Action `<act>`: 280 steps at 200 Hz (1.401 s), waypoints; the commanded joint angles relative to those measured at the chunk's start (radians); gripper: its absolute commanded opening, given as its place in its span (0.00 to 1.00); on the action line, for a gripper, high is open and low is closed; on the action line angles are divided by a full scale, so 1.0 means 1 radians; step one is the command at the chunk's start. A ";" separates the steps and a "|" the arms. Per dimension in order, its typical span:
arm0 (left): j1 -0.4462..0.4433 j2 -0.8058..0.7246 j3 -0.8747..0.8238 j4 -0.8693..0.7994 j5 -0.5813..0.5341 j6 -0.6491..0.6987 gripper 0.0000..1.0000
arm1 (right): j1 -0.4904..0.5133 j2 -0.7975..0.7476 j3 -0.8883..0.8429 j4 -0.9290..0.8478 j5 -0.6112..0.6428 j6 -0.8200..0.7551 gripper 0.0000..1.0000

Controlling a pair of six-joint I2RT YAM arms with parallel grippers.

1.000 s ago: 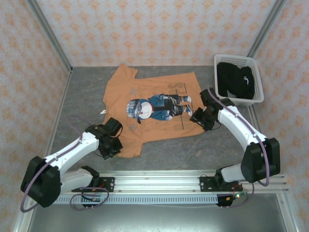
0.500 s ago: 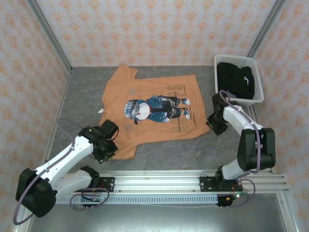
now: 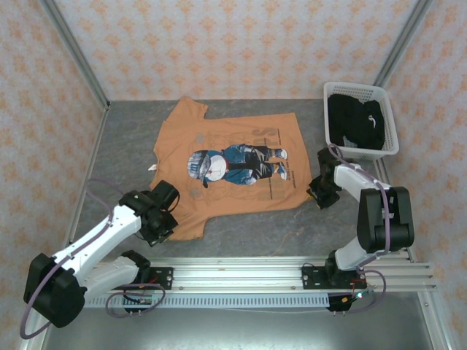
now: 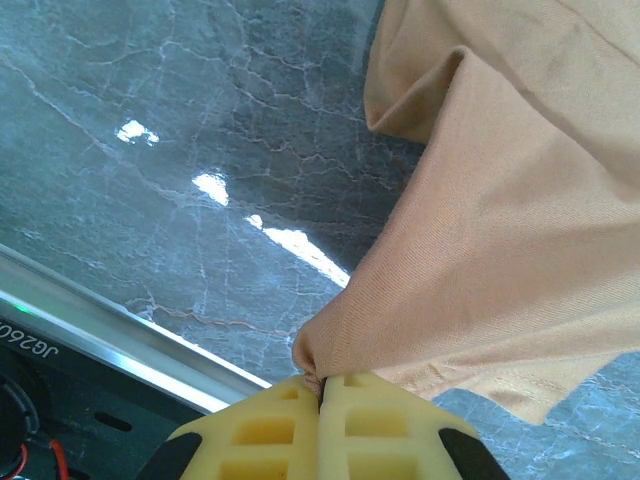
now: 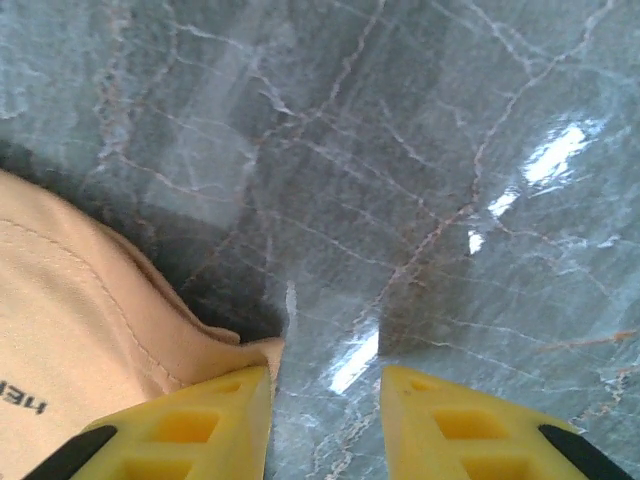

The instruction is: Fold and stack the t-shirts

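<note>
- Cloth first: the orange-tan t-shirt lies spread on the grey marbled surface. Its printed side is up, showing the blue-and-white cartoon figure, whose head points toward the shirt's left edge.
- The left hand sits at the shirt's near-left corner. In the left wrist view its yellow fingers are pressed together on a pinch of the orange cloth, which bunches up from the pads and drapes away over the surface.
- The right hand is low at the shirt's near-right corner with its fingers apart. In the right wrist view the hemmed corner lies just beside one finger, with bare surface in the gap.
- The white slotted basket stands beyond the shirt's right edge, apart from it.
- The black t-shirt, with a white mark, lies bundled inside that basket.
</note>
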 commanded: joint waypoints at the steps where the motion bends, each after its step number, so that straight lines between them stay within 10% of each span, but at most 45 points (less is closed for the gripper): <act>1: -0.008 0.015 0.014 -0.021 -0.050 -0.013 0.00 | 0.016 -0.015 0.032 -0.003 0.000 0.004 0.35; 134: -0.008 0.046 0.033 -0.005 -0.068 0.002 0.00 | 0.061 0.141 0.098 0.057 -0.017 0.014 0.23; 163: -0.008 0.037 0.045 -0.021 -0.097 0.005 0.00 | 0.075 0.084 0.085 0.015 0.022 0.023 0.00; 280: -0.011 -0.087 0.057 0.013 -0.042 0.012 0.00 | 0.108 -0.189 -0.085 -0.261 -0.015 -0.041 0.00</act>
